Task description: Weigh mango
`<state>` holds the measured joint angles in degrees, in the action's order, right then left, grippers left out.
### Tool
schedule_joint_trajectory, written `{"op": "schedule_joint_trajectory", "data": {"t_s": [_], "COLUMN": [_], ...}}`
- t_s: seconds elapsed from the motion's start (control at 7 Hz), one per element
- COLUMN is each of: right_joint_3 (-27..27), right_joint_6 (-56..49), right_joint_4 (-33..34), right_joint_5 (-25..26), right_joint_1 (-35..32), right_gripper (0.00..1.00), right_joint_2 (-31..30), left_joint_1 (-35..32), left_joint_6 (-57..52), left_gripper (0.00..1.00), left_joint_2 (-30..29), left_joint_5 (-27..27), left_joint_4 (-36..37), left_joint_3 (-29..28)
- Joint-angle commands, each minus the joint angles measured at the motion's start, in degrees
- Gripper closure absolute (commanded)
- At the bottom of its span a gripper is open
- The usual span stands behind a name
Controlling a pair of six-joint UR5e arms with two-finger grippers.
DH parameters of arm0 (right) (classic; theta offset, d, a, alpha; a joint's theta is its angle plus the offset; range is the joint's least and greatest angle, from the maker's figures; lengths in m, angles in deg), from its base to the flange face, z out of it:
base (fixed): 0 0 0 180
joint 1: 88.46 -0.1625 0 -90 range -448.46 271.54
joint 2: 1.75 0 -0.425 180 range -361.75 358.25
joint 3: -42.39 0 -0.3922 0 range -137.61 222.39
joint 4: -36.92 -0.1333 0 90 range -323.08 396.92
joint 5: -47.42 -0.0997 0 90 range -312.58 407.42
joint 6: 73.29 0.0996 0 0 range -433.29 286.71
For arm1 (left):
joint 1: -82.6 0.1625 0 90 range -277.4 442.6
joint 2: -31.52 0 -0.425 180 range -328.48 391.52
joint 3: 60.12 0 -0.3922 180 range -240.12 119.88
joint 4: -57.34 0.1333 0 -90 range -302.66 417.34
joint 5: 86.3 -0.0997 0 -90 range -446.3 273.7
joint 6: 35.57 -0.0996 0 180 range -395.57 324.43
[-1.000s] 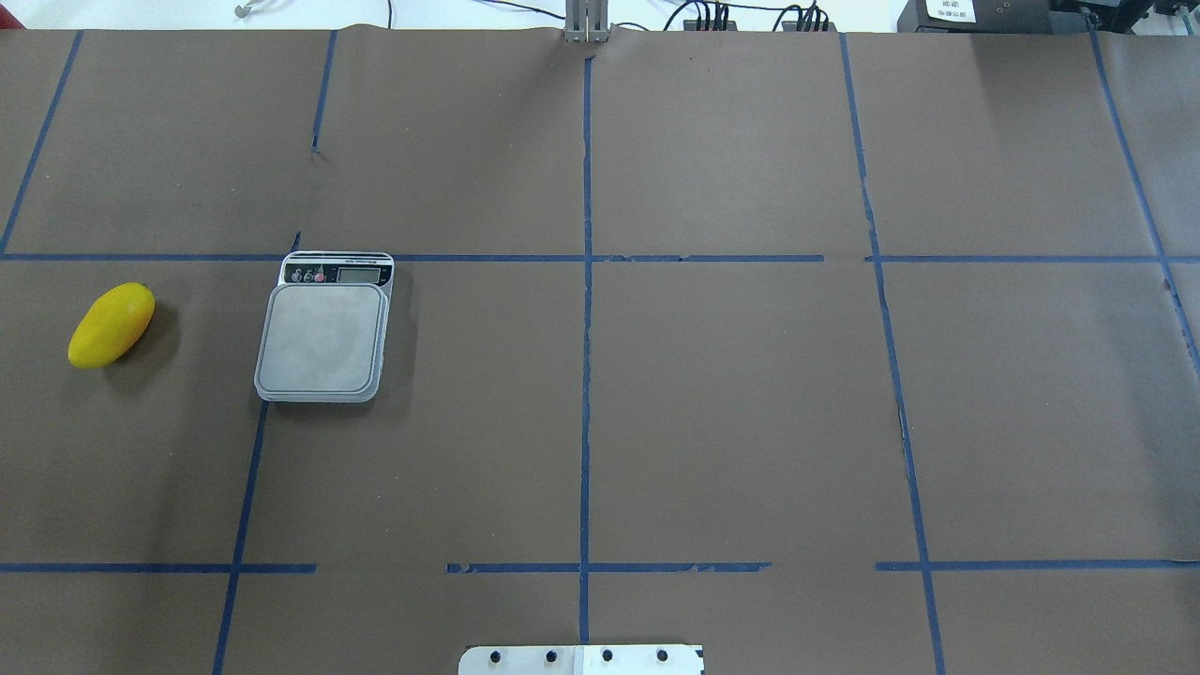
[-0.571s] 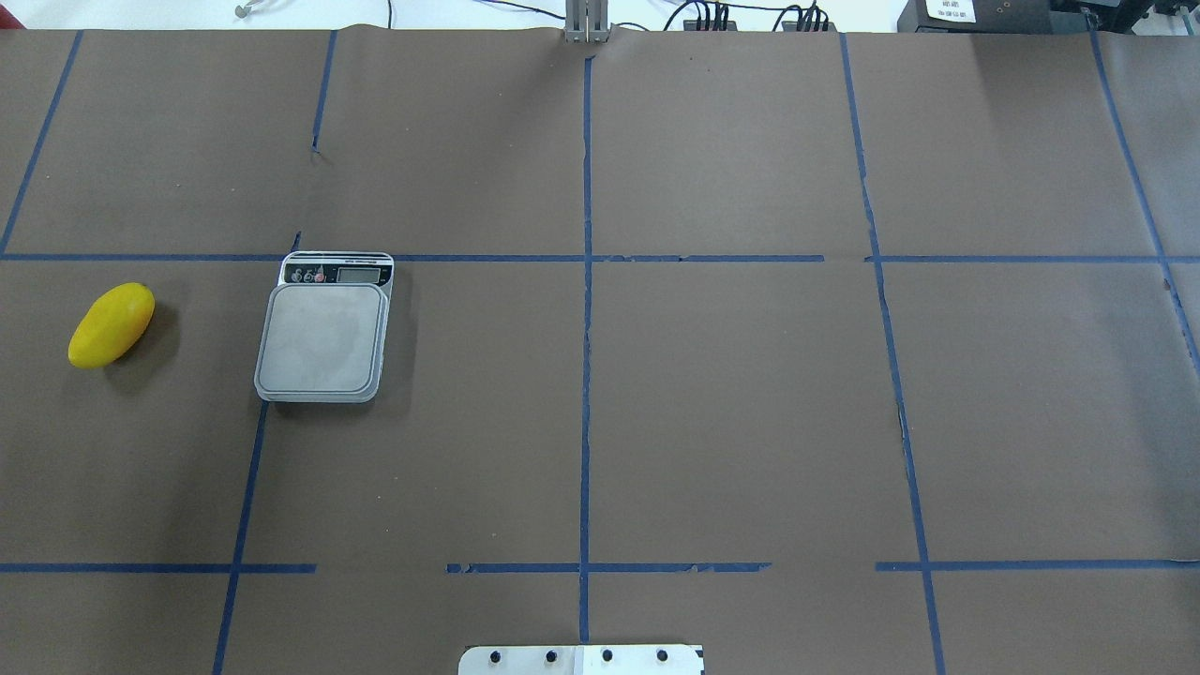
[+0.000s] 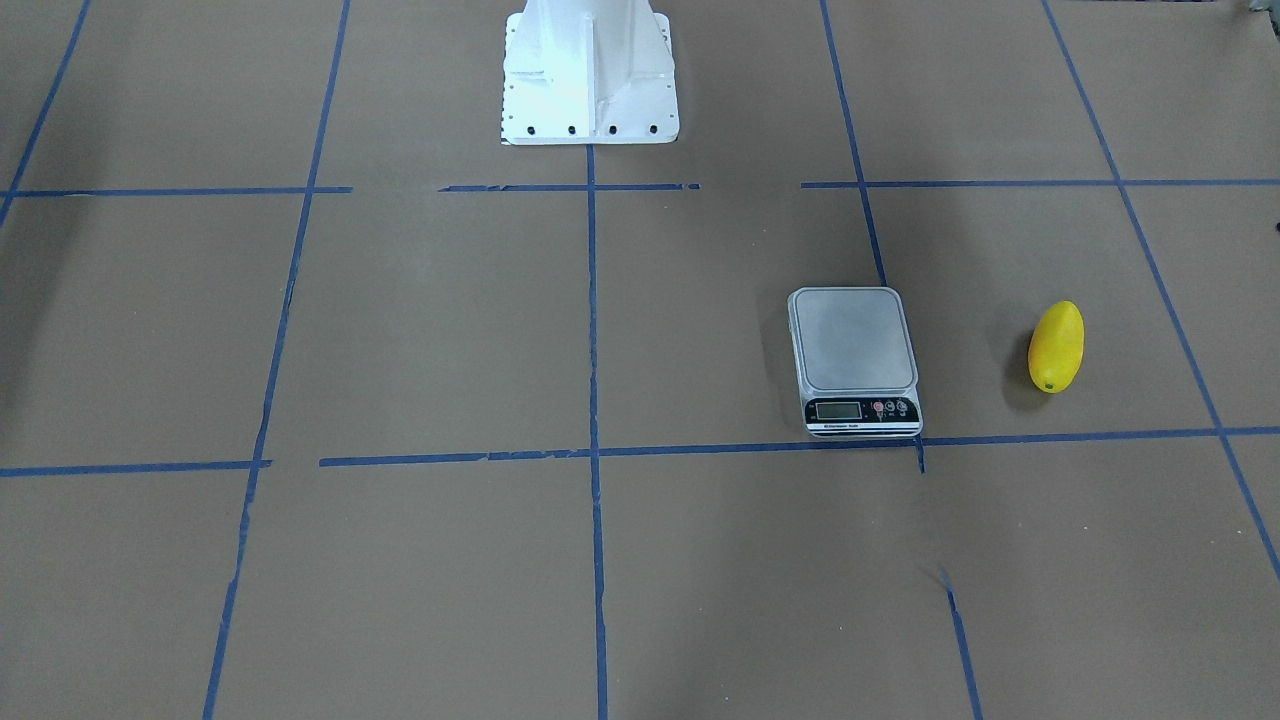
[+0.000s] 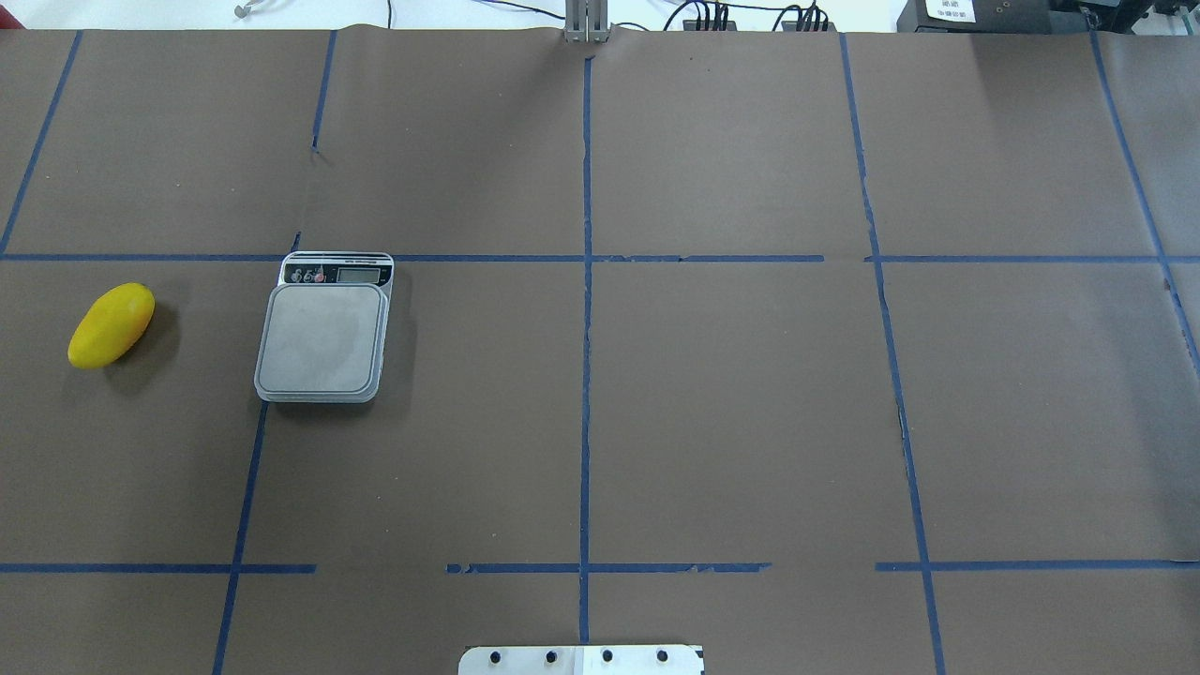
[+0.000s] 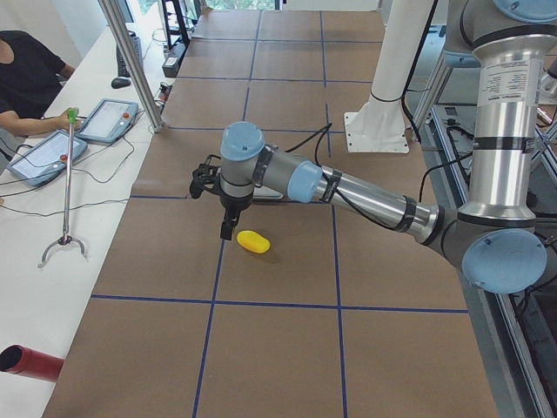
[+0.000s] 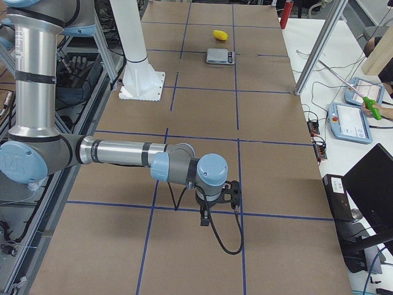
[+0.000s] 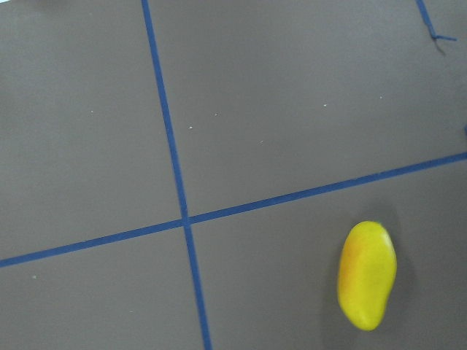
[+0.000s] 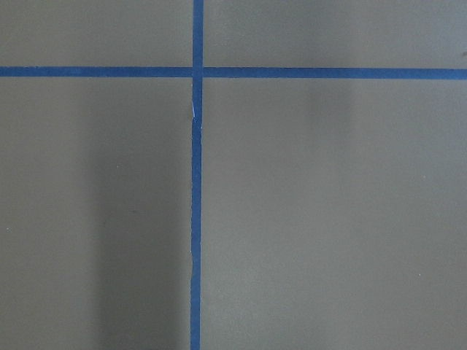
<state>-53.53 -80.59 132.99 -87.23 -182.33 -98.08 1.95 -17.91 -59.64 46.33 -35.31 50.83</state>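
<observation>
One smooth, oval, bright-yellow mango [image 7: 367,275] — orange-blushed — lies free; left gripper [image 5: 227,229], right gripper [image 6: 204,219]: cannot tell.

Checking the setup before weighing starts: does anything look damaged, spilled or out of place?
Nothing spilled or broken. The mango lies whole on the table beside the empty scale. Only the blue tape grid looks worn, with gaps and ragged edges in several lines.

Overhead faces front camera; both share scale [image 4: 323,337], mango [image 4: 111,325].
</observation>
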Motion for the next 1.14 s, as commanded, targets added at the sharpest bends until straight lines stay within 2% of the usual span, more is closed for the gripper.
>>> {"op": "schedule_joint_trajectory", "data": {"t_s": [0.0,0.29,0.43,0.71,1.0], "right_joint_3": [0.03,0.03,0.03,0.03,0.03], "right_joint_6": [0.0,0.0,0.0,-0.09,-0.09], "right_joint_4": [0.0,0.0,0.0,0.0,0.0], "right_joint_5": [0.0,0.0,0.0,0.0,0.0], "right_joint_1": [0.0,0.0,0.0,0.0,0.0], "right_gripper": [0.0,0.0,0.0,0.0,0.0], "right_joint_2": [0.0,0.0,0.0,0.0,0.0], "left_joint_1": [14.41,15.43,15.78,19.46,23.68], "left_joint_6": [11.52,12.66,14.23,16.35,18.36], "left_gripper": [0.0,0.0,0.0,0.0,0.0], "left_joint_2": [-3.06,-1.14,-0.43,0.11,0.11], "left_joint_5": [-8.24,-8.26,-8.44,-8.79,-11.24], "left_joint_4": [-5.57,-21.36,-26.4,-28.46,-33.71], "left_joint_3": [-2.47,-12.47,-15.04,-16.64,-20.84]}}
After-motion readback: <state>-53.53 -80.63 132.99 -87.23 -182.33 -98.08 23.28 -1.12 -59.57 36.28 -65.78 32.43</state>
